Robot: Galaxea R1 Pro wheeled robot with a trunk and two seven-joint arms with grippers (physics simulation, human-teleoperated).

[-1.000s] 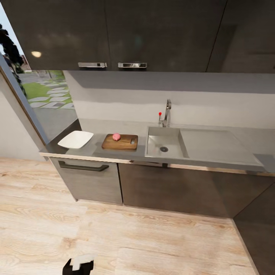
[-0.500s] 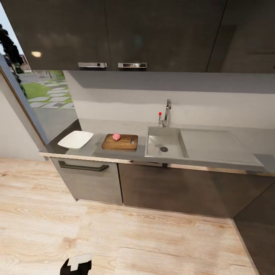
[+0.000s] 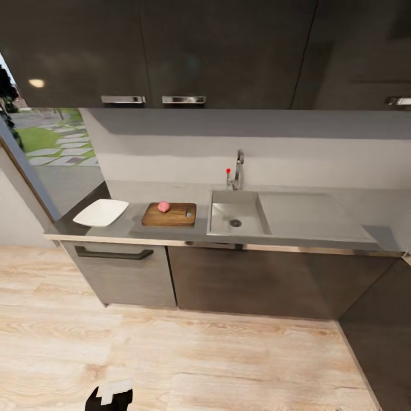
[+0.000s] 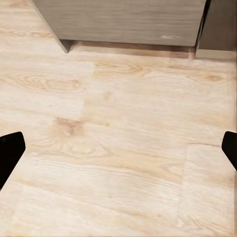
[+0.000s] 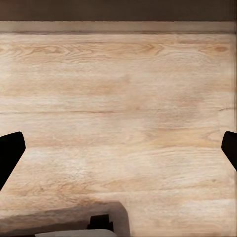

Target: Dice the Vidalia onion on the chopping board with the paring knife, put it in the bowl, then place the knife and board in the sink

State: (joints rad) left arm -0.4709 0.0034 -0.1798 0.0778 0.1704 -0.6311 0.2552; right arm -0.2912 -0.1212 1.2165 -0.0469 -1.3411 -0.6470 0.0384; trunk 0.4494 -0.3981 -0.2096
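The pinkish-red Vidalia onion [image 3: 164, 206] rests on the brown chopping board [image 3: 169, 215], which lies on the grey countertop [image 3: 137, 227] left of the steel sink [image 3: 224, 212]. Left of the board stands the white bowl [image 3: 101, 213]. The basin holds nothing but its round drain [image 3: 236, 223]. I cannot make out the paring knife. Both grippers hang low over the wood floor, far from the counter. My left gripper [image 4: 118, 153] is open, its dark fingertips [image 4: 10, 150] wide apart. My right gripper [image 5: 118, 153] is open too, with nothing between its fingertips [image 5: 10, 150].
A chrome tap [image 3: 235, 171] with a red dot stands behind the basin, with the flat drainboard [image 3: 311, 216] to its right. Dark wall cabinets [image 3: 171, 51] hang above and base cabinets [image 3: 245, 279] stand below. Part of my left arm [image 3: 108, 398] shows low down. A window [image 3: 34, 137] is at left.
The whole head view has shifted: counter, sink and board now sit further left and the wall cabinets lower, so the camera moved. Onion, board and bowl keep their places on the counter.
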